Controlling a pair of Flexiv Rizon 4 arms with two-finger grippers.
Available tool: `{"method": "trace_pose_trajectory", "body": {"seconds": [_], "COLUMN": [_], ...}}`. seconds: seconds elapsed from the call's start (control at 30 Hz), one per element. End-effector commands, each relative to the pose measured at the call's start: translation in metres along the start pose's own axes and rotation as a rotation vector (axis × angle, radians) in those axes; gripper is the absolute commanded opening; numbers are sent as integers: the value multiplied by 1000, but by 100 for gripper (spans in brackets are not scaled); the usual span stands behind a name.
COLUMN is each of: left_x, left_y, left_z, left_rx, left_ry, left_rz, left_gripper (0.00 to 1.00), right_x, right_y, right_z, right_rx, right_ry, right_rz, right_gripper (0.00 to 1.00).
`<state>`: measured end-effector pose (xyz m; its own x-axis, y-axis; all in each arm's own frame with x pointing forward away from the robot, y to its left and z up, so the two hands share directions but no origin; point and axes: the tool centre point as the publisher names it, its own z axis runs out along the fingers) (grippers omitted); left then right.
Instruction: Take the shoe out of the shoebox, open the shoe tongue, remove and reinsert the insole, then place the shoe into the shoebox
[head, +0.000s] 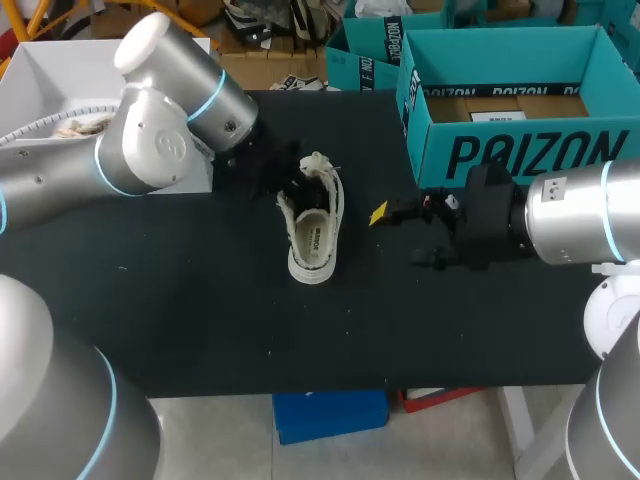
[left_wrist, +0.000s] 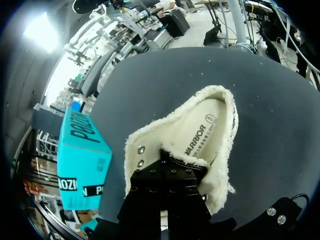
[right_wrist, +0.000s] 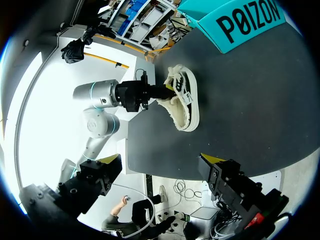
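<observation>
A cream low shoe with fleecy lining lies on the black table, its opening facing up. My left gripper sits at the lace end, shut on the shoe's tongue, and its tips are hidden inside. The printed insole lies flat in the shoe. My right gripper hangs open to the right of the shoe, clear of it, with nothing between its fingers. In the right wrist view the shoe lies well ahead of the right gripper. The teal shoebox stands open at the back right.
A white box stands at the back left behind my left arm. A second teal box sits behind the shoebox. The shoebox also shows beside the shoe in the left wrist view.
</observation>
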<state>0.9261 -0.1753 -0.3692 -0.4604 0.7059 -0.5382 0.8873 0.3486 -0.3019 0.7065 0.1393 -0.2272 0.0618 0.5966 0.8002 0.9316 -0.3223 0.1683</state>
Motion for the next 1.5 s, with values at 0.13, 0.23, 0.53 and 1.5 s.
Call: {"method": "trace_pose_trajectory", "body": {"seconds": [0.13,0.23,0.53,1.5], "left_x": [-5,-8,-2,30], "left_y": [-6,-8,-12,-2], "left_z": [-36,-54,-92,-89], "left_rx": [-10,-16,-11,-81], "left_ry": [-13,-22,42,333], "left_rz": [18,22,15,437], "left_gripper": [0,0,22,47], "right_x": [1,1,1,1], "right_y": [0,0,0,0], "right_z": [0,0,0,0], "right_rx": [0,0,0,0], "right_ry": [0,0,0,0], "right_rz": [0,0,0,0], "right_gripper": [100,100,100,100]}}
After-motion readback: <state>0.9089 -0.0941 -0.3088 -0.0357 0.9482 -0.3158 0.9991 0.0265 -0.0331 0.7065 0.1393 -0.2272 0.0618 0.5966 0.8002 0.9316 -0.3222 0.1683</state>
